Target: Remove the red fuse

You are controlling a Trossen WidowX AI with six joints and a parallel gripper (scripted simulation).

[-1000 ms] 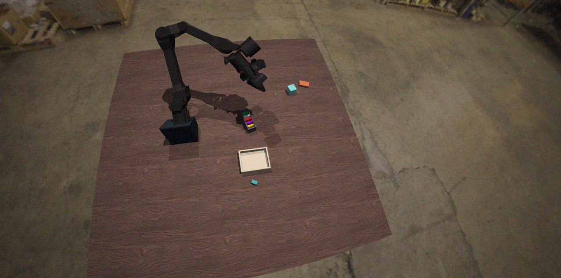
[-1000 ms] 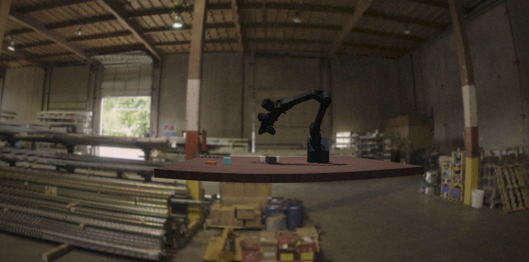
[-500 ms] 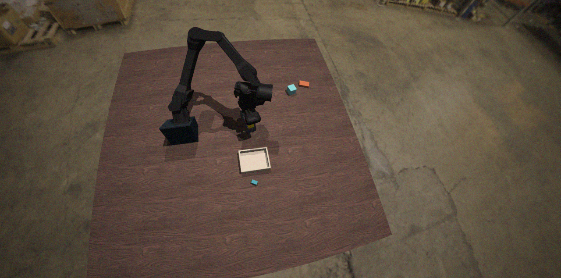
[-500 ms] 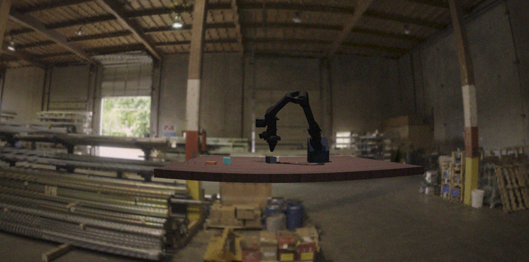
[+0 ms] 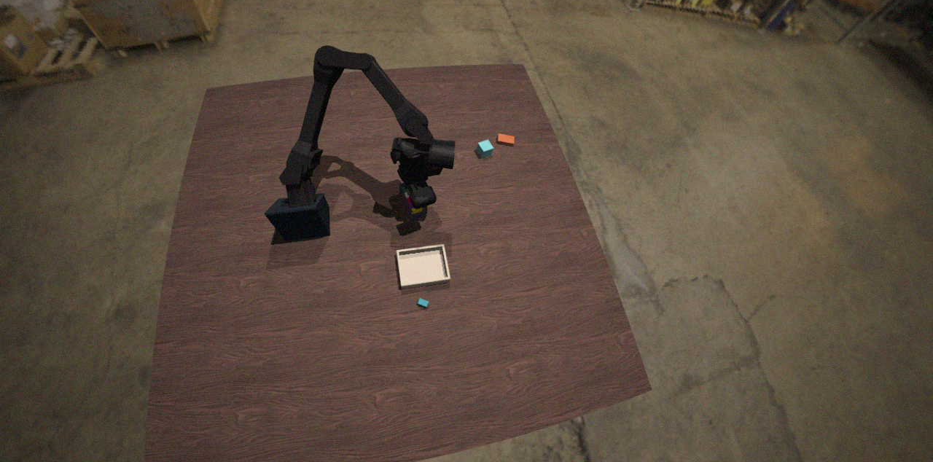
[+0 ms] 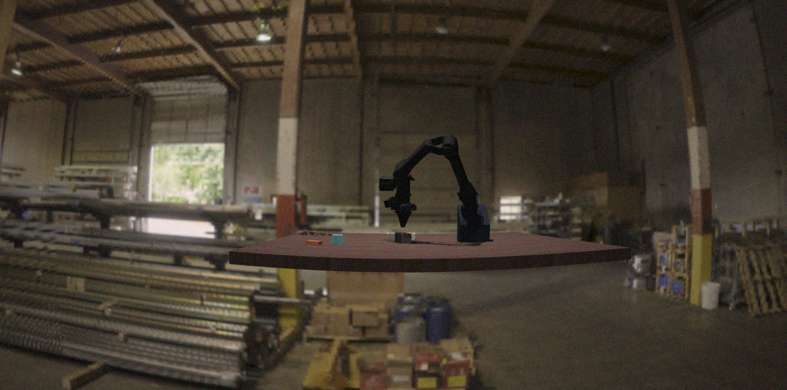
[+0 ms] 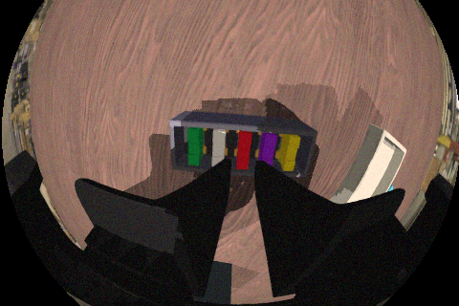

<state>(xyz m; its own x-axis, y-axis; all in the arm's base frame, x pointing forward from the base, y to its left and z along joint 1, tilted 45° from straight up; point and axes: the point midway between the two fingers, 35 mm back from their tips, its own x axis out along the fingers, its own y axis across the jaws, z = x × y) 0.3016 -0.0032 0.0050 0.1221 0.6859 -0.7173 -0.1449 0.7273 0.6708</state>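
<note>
The red fuse [image 7: 244,145] stands in the middle slot of the dark fuse block [image 7: 225,119] [image 6: 403,238]. White [image 7: 219,143] and green [image 7: 195,145] fuses sit on its left in the wrist view, purple [image 7: 269,145] and yellow [image 7: 290,152] on its right. My gripper [image 7: 243,166] [image 6: 404,226] points down above the block, slightly open, with nothing between its fingers. In the wrist view its tips lie on either side of the red fuse's lower end. The exterior view shows a gap between tips and block. The cream tray [image 5: 423,267] [image 7: 364,163] is empty.
A teal cube [image 5: 485,149] [image 6: 337,239] and a flat orange block [image 5: 506,139] [image 6: 313,242] lie beyond the fuse block, away from the tray. A small teal piece [image 5: 423,303] lies just past the tray. The arm hides much of the block in the top view.
</note>
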